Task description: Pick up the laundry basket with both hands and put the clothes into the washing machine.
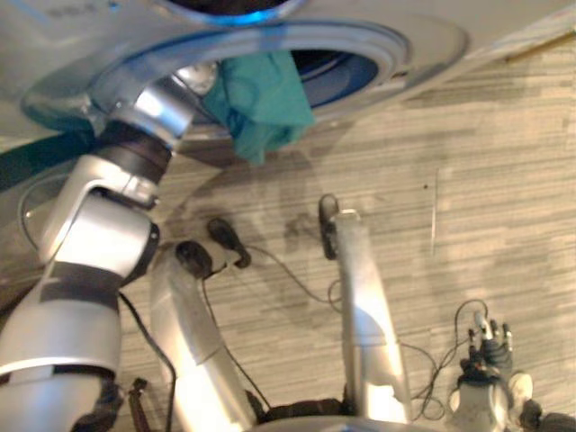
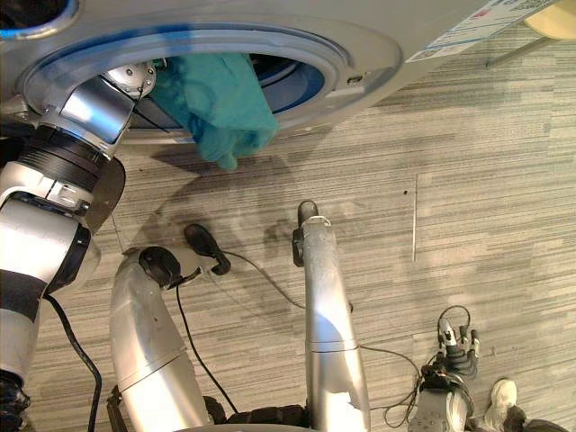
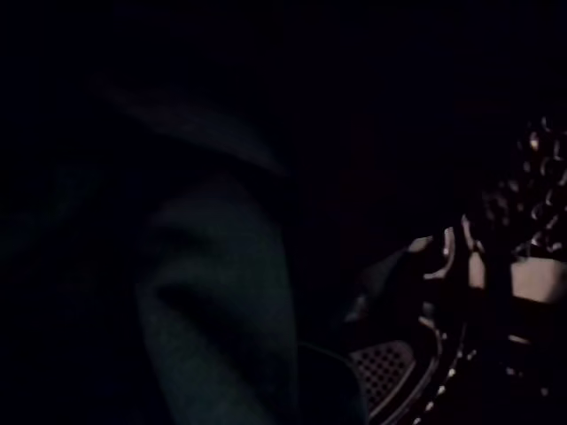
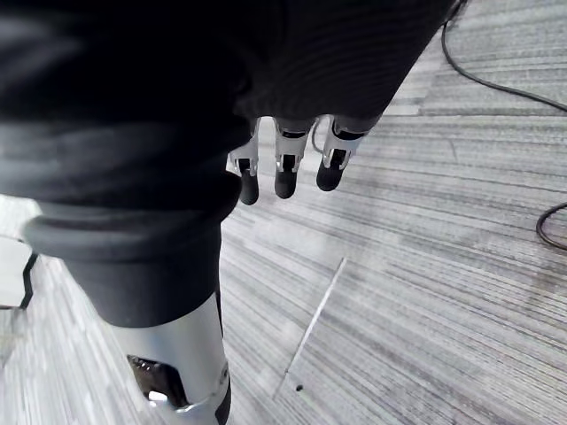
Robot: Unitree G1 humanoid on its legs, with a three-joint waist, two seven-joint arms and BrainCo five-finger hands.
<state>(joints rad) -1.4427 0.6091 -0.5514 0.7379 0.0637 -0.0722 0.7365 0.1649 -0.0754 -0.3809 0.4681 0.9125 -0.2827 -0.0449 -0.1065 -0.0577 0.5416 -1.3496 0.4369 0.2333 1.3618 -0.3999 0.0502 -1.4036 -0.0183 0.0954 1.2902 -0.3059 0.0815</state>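
One teal garment (image 2: 220, 103) is draped over the lower lip of the washing machine (image 2: 387, 40) opening, part inside, part hanging down outside the door ring (image 1: 405, 45) above the floor (image 1: 468, 180).

Step in hand: loading. The left arm (image 1: 148, 112) reaches up to the opening, and the left hand (image 2: 133, 79) sits at the rim, just beside the garment. Its own wrist view is dark, with a fold of cloth and the perforated drum (image 3: 381, 376) beyond. Whether the hand grips the cloth cannot be told.

The right hand (image 1: 486, 346) hangs low at the robot's right side, well apart from the machine. Its fingers (image 4: 283, 173) are straight, side by side, and hold nothing.

Next move, as judged: push or draw the hanging part over the lip and deeper into the drum until no cloth lies across the door ring. The limp fabric may slide back out if released at the rim.
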